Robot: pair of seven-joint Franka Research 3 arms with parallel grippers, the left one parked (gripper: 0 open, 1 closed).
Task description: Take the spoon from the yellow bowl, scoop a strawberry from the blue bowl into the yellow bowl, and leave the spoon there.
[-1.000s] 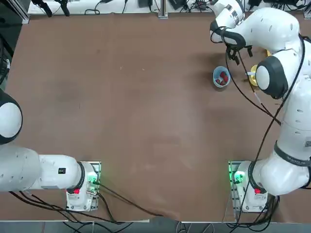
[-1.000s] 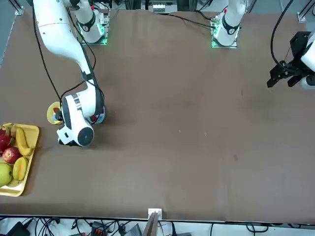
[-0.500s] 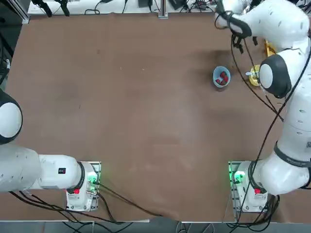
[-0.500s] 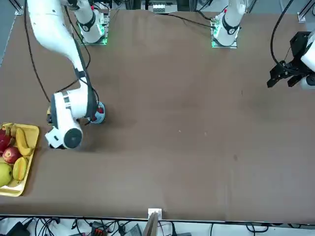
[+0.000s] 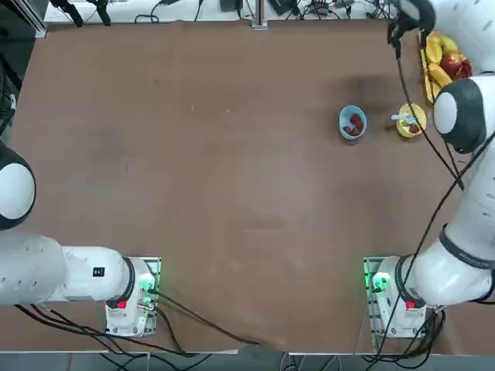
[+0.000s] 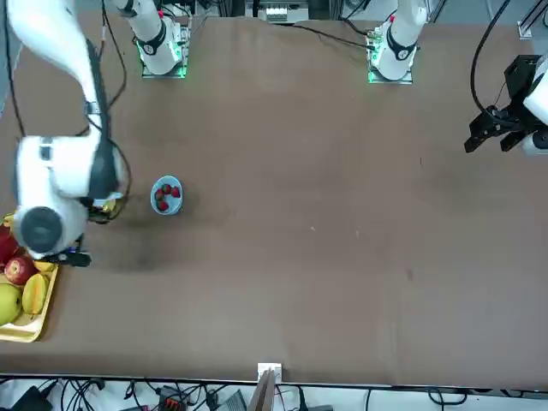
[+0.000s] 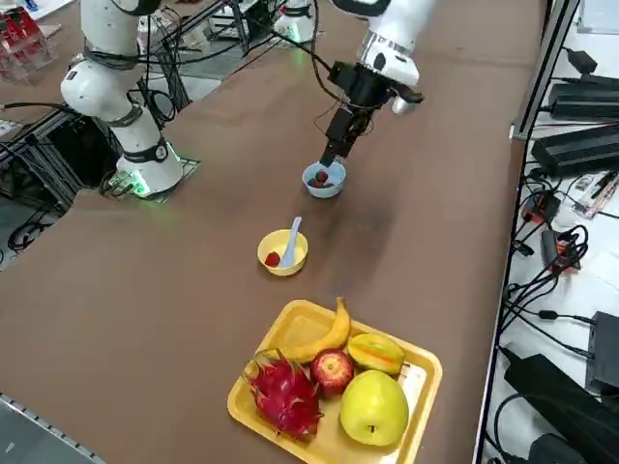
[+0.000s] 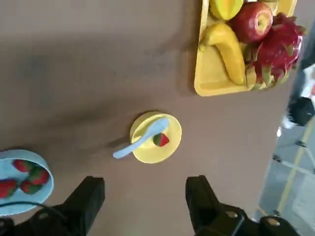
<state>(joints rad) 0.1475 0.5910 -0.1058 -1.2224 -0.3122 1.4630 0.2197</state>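
Observation:
The yellow bowl (image 7: 283, 253) stands on the brown table with the pale spoon (image 7: 291, 240) lying in it, handle over the rim, beside one strawberry (image 8: 160, 140). The blue bowl (image 7: 324, 180) sits a short way from it and holds several strawberries (image 8: 22, 177). My right gripper (image 8: 145, 189) hangs high above the table, open and empty, with both bowls well below it. In the wrist view the yellow bowl (image 8: 155, 137) and spoon (image 8: 140, 140) show between the fingers (image 8: 88, 196). From the side, the gripper (image 7: 334, 145) hovers above the blue bowl.
A rectangular yellow fruit tray (image 7: 411, 440) with a banana, an apple, a dragon fruit and other fruit lies just beyond the yellow bowl, at the table's far right corner. In the front view my forearm (image 6: 51, 201) covers most of the yellow bowl.
My right arm has lifted and swung away toward the fruit tray, uncovering the yellow bowl in the top view. The gripper stays open. Bowls and spoon have not moved.

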